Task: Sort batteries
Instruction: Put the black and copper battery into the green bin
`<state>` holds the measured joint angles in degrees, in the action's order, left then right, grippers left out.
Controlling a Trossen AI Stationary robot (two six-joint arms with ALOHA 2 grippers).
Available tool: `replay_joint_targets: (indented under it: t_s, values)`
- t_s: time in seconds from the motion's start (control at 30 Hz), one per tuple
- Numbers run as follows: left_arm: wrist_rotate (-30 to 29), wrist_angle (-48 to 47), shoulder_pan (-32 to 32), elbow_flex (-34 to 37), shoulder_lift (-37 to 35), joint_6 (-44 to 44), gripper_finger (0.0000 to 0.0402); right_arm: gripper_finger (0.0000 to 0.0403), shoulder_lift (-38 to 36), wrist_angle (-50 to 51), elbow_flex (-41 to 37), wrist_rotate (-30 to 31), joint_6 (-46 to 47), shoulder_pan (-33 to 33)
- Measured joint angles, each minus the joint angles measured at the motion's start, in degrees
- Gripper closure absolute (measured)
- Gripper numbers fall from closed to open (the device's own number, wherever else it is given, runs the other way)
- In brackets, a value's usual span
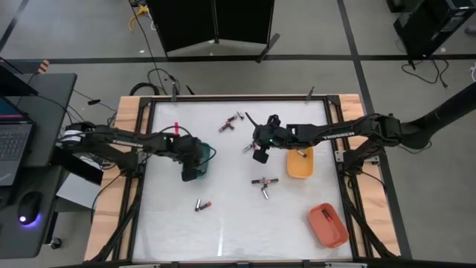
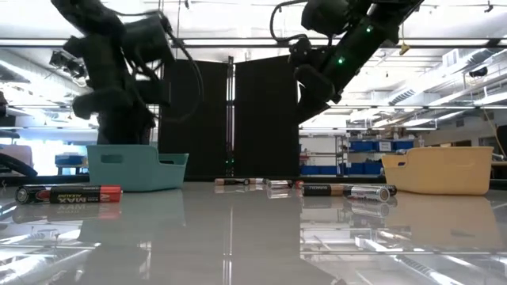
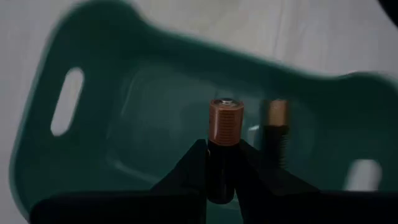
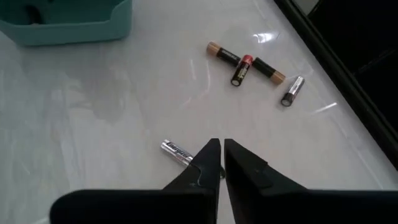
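My left gripper [image 3: 222, 149] hangs over the green tray [image 1: 195, 165], shut on a battery [image 3: 225, 121] with a copper end. A second battery [image 3: 277, 134] lies on the tray's floor. My right gripper [image 4: 219, 152] is near the table's middle, above the surface, shut with nothing between its fingers. A silver battery [image 4: 177, 151] lies flat on the table just below and beside its fingertips. More batteries lie loose: a cluster [image 4: 242, 65] with a silver one [image 4: 292, 91] beside it, a pair [image 1: 230, 123] toward the front left, and a small group to its right. My left gripper pinches the battery's dark body [image 3: 219, 158] between its two fingers. The battery lies along the fingers, and its copper end sticks out past their tips. The fingers slant steeply down from above. The battery is clear of the tray's floor.
A yellow tray [image 1: 300, 165] stands just right of my right gripper, with something small inside. A red-orange tray [image 1: 328, 225] holding a small item sits at the near right. A wooden frame [image 1: 128, 119] borders the white table. Bare surface lies along the near edge.
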<state>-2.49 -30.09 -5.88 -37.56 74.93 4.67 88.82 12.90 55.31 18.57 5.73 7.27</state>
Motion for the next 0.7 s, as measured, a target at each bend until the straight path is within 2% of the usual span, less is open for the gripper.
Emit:
replay_joint_targets:
  t_s: [0.17, 0.3, 0.5, 0.7]
  values:
    - [0.04, -0.8, -1.52, -1.99, 3.92, -1.44, 0.0344, 0.0389, 0.0, -0.13, 0.0, -0.02, -0.28, 0.79]
    - [0.05, -1.36, -1.65, -3.73, 6.41, -1.47, 0.0343, 0.0387, 0.0, -0.19, 0.0, -0.06, -0.34, 1.34]
    - [-0.18, -1.2, -1.65, -4.29, 7.68, -1.17, 0.0299, 0.0369, 0.0, -0.03, 0.0, -0.15, -1.22, 1.81]
    - [-0.29, -1.63, -1.65, -4.29, 7.68, 0.07, 0.0289, 0.0383, 0.0, -0.23, 0.0, -0.2, -1.85, 2.44]
